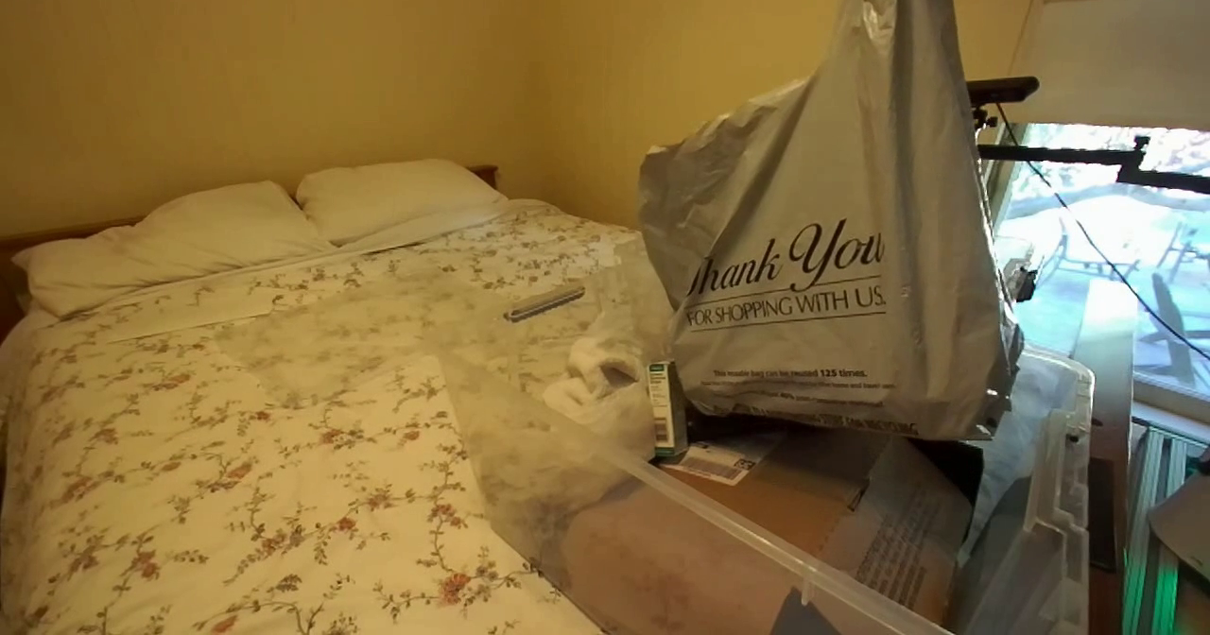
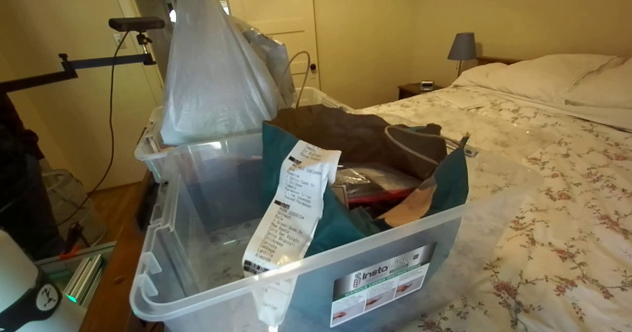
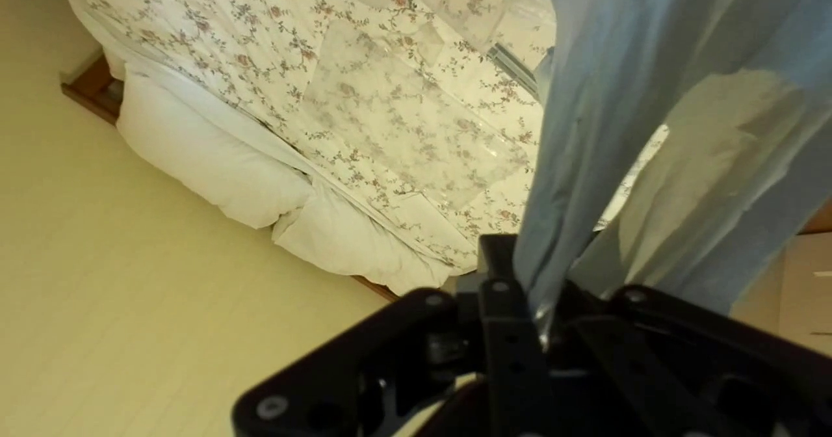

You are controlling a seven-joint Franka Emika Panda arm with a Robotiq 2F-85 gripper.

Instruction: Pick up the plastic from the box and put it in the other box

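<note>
The gripper [image 3: 545,313] has its 2 fingers drawn together, clamping the gathered top of the plastic bag [image 1: 813,257]. In an exterior view, the plastic bag hangs over the carton [image 1: 822,479] in the clear bin [image 1: 737,523]; contact with the carton cannot be determined. The adjacent clear tub [image 2: 212,297] contains the teal bag [image 2: 338,228], with a receipt [image 2: 296,198] draped down its side.

In the wrist view, the black Robotiq hand [image 3: 541,300] juts from the bottom edge, its fingers [image 3: 511,359] apparently pinched together, though partly hidden. In an exterior view, a white Panda arm section [image 2: 22,263] with black joint cap [image 2: 48,297] shows lower left.
</note>
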